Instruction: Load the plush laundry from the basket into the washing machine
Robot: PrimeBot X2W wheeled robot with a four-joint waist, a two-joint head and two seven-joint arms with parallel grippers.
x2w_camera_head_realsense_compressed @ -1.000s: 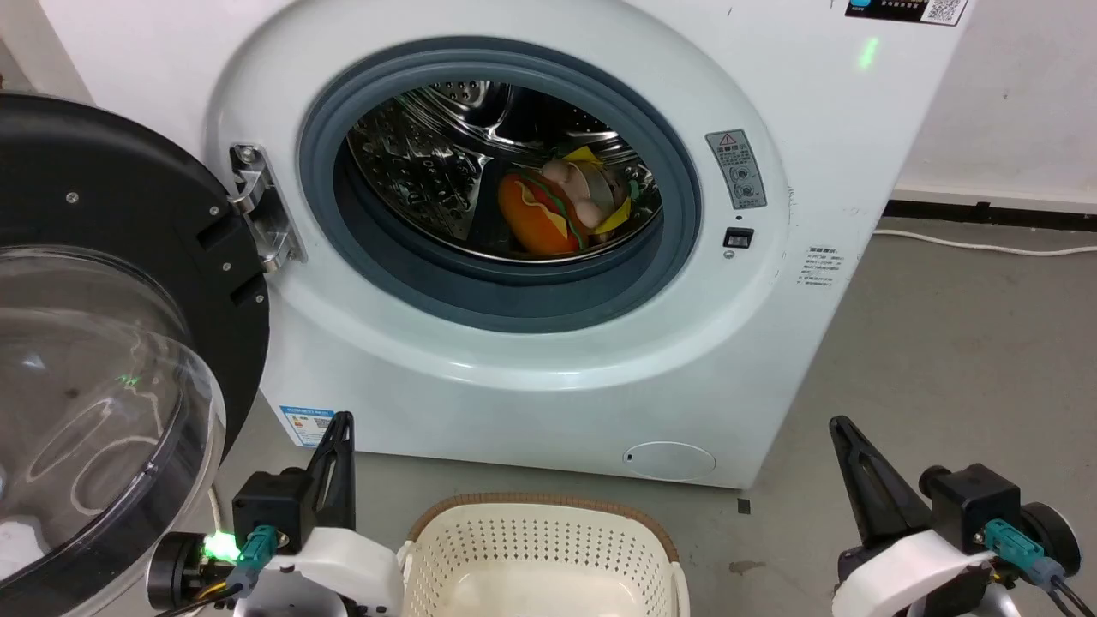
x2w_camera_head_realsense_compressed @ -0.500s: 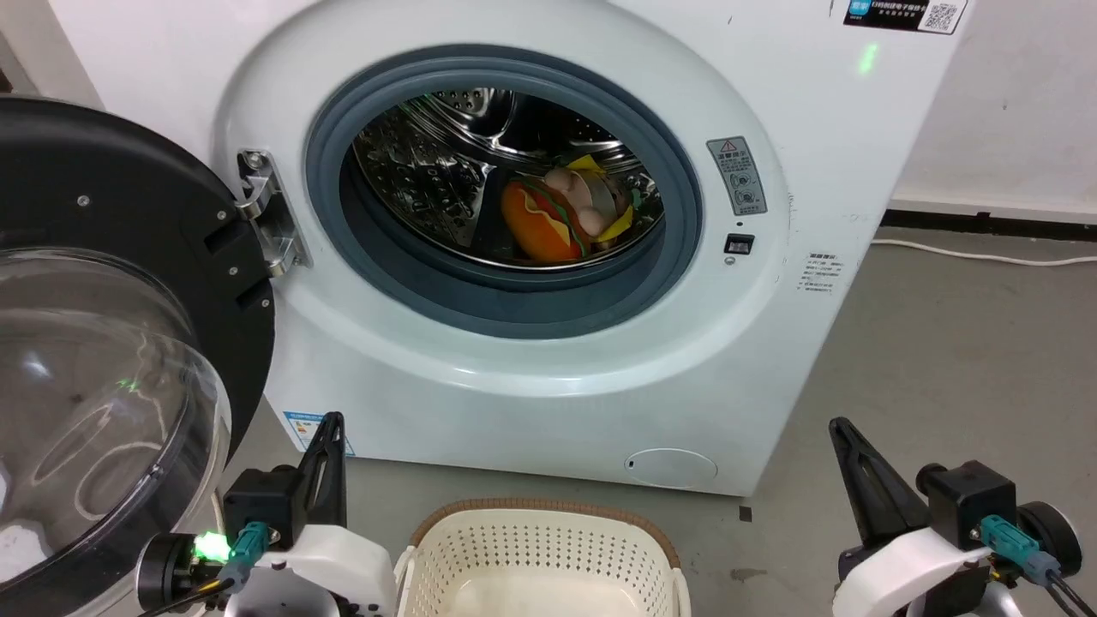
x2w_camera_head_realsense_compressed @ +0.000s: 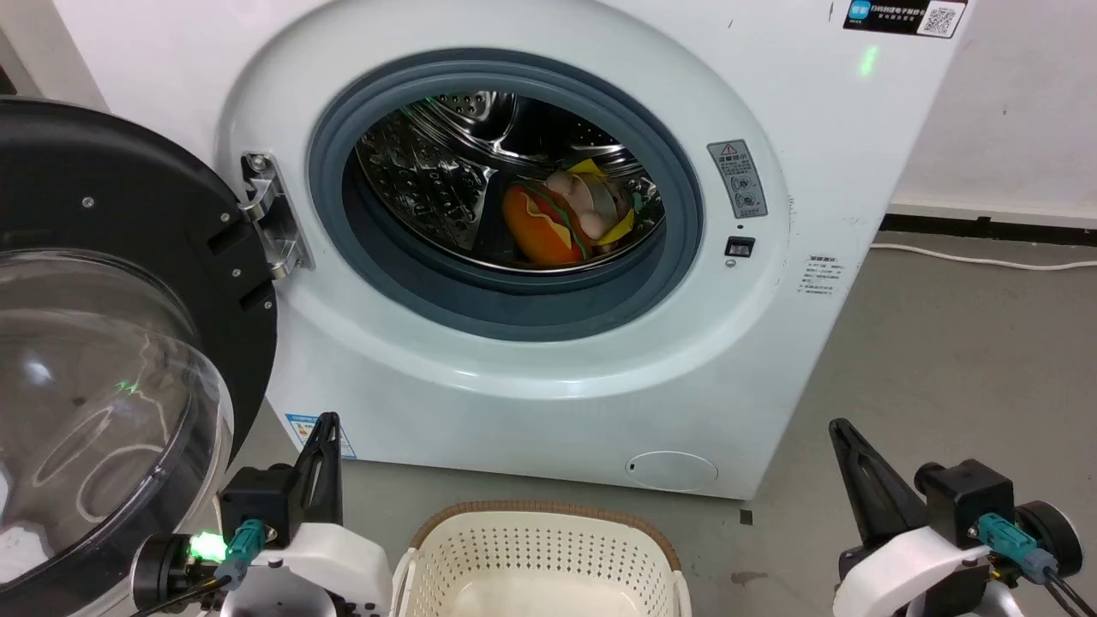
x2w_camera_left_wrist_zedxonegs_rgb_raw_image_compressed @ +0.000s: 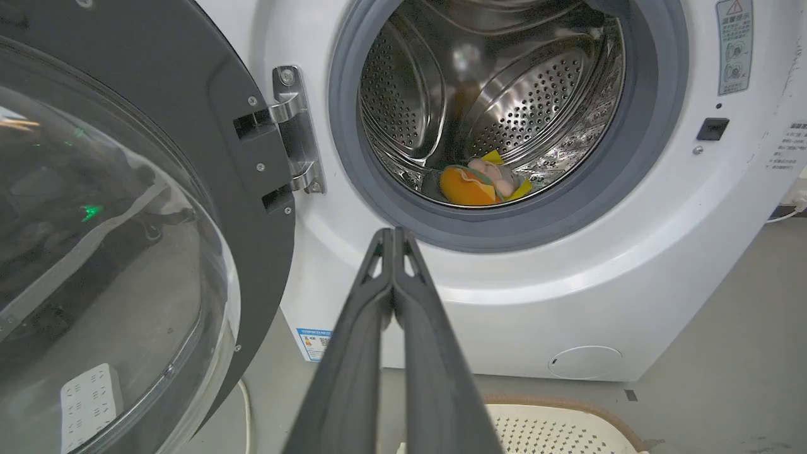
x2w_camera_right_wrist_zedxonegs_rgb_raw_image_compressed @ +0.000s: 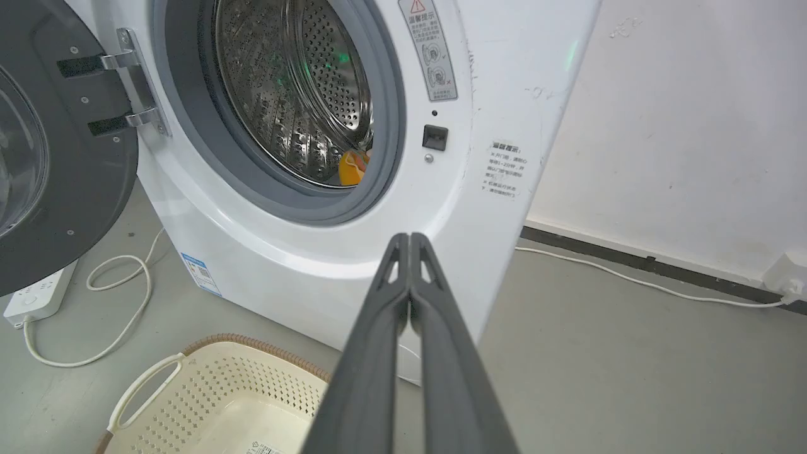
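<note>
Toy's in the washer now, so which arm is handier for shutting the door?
Probably left. The open door hangs on the robot's left, beside its left arm; the right arm sits beyond the basket.

The grey floor [x2w_camera_head_realsense_compressed: 943, 360] bears the washing machine [x2w_camera_head_realsense_compressed: 514, 411], the cream basket [x2w_camera_head_realsense_compressed: 540, 548] just before it, and a white power strip [x2w_camera_right_wrist_zedxonegs_rgb_raw_image_compressed: 34, 296] near its hinge side.

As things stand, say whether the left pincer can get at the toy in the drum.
Probably yes. The door stands swung aside and nothing blocks the port; the toy lies low in the drum. The left pincer, shut, sits below the port, so it must rise first.
</note>
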